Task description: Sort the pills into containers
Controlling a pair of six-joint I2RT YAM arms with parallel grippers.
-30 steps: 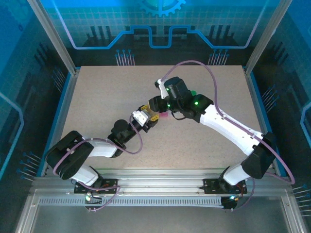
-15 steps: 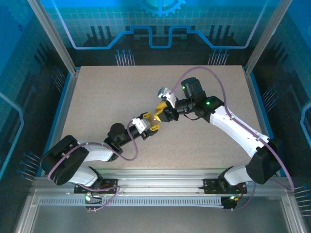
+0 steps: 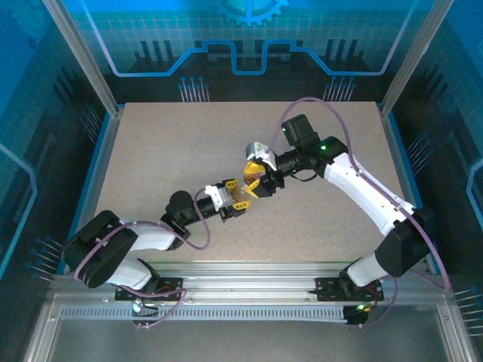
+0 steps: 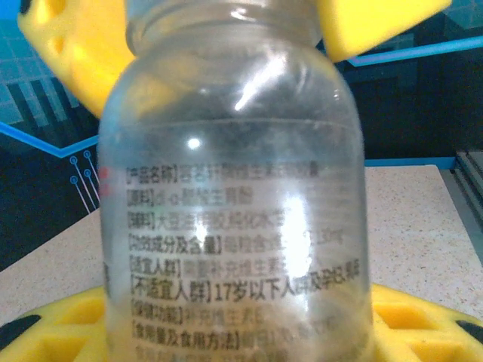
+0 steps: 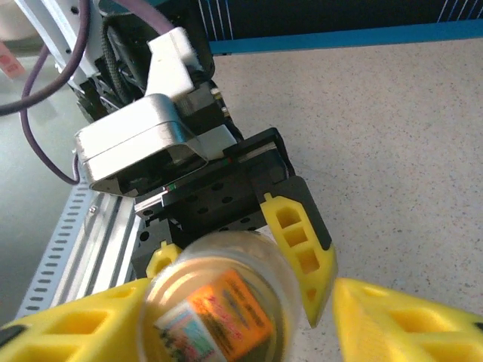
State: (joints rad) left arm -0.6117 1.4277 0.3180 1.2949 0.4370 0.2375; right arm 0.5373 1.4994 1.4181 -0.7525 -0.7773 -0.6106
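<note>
A translucent brownish vial (image 4: 234,226) with printed text stands between the yellow fingers (image 4: 53,332) of my left gripper (image 4: 234,335), which is shut on its body. In the top view this grip (image 3: 239,200) is above the table's middle. My right gripper (image 3: 254,178) meets it from the far right. Its yellow fingers (image 4: 75,60) stand on either side of the vial's neck. In the right wrist view the vial's orange-labelled top faces the camera inside my right gripper (image 5: 241,332), which is open, with a gap on the right side. The pills are hidden.
The speckled beige table (image 3: 151,158) stretches to blue-edged walls on the left, right and far sides. An aluminium rail (image 3: 241,283) with both arm bases runs along the near edge. The left arm's purple cable (image 3: 198,226) loops near its wrist.
My right gripper has swung in towards the left one and its jaws have spread apart around the vial. The left gripper has drawn slightly nearer and stays shut on the vial.
</note>
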